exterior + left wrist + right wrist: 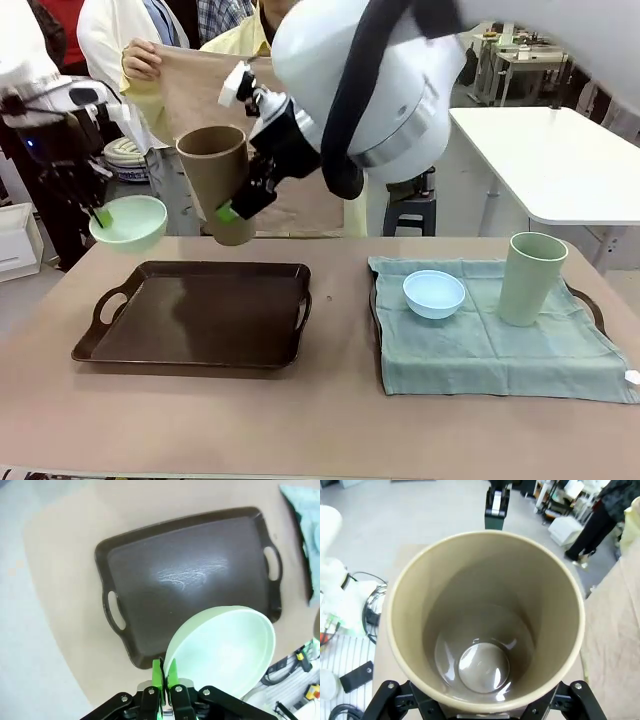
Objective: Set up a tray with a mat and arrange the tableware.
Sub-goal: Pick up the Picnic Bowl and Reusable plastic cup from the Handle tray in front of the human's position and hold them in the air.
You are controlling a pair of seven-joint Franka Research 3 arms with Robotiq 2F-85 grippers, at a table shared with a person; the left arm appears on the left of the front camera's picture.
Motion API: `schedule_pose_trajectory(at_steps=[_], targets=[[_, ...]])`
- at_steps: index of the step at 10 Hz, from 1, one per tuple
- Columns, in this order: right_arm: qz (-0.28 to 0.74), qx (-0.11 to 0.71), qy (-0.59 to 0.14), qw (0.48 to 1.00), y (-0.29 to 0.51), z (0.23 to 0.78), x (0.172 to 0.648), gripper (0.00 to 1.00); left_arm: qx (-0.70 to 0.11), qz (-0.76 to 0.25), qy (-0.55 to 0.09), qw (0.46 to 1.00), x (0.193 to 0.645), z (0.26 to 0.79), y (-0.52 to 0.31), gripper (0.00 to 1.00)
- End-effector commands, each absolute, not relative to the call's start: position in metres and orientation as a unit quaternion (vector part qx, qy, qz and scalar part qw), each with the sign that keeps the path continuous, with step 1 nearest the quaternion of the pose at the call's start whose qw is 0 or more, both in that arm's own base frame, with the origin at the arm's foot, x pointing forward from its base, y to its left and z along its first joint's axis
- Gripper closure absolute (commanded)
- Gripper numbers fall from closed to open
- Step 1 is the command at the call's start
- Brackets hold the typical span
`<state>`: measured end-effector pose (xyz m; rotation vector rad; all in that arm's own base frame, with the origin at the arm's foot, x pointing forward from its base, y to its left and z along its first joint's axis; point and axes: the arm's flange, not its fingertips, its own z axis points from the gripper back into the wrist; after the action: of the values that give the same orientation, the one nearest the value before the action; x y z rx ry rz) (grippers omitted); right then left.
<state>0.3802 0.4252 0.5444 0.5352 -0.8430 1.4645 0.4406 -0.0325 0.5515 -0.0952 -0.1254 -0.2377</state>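
My left gripper is shut on the rim of the mint green bowl, held in the air above the table's left edge. In the left wrist view its green pads pinch the mint green bowl over the dark tray. My right gripper is shut on the brown tumbler, lifted above the empty dark tray; the right wrist view looks straight into the brown tumbler. The light blue bowl and pale green tumbler stand on a green mat.
A person behind the table holds up a brown cloth with a hand. A second tray's handle shows under the green mat at the right. A white table stands at the back right.
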Motion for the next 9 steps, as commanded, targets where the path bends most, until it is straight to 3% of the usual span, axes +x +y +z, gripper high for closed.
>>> schedule_pose_trajectory(at_steps=[1,3,4,9], targets=[[0.640,0.233,-0.359,0.638,0.423,0.561,0.367,1.00,-0.041,-0.104,-0.080,0.991,0.421,0.571,-0.045,1.00],[0.634,0.250,-0.341,0.648,0.418,0.563,0.368,1.00,-0.034,-0.074,-0.081,0.993,0.418,0.581,-0.047,1.00],[0.639,0.235,-0.369,0.632,0.424,0.570,0.364,1.00,-0.044,-0.113,-0.087,0.989,0.418,0.583,-0.043,1.00],[0.639,0.235,-0.369,0.632,0.424,0.570,0.364,1.00,-0.044,-0.113,-0.087,0.989,0.418,0.583,-0.043,1.00]])
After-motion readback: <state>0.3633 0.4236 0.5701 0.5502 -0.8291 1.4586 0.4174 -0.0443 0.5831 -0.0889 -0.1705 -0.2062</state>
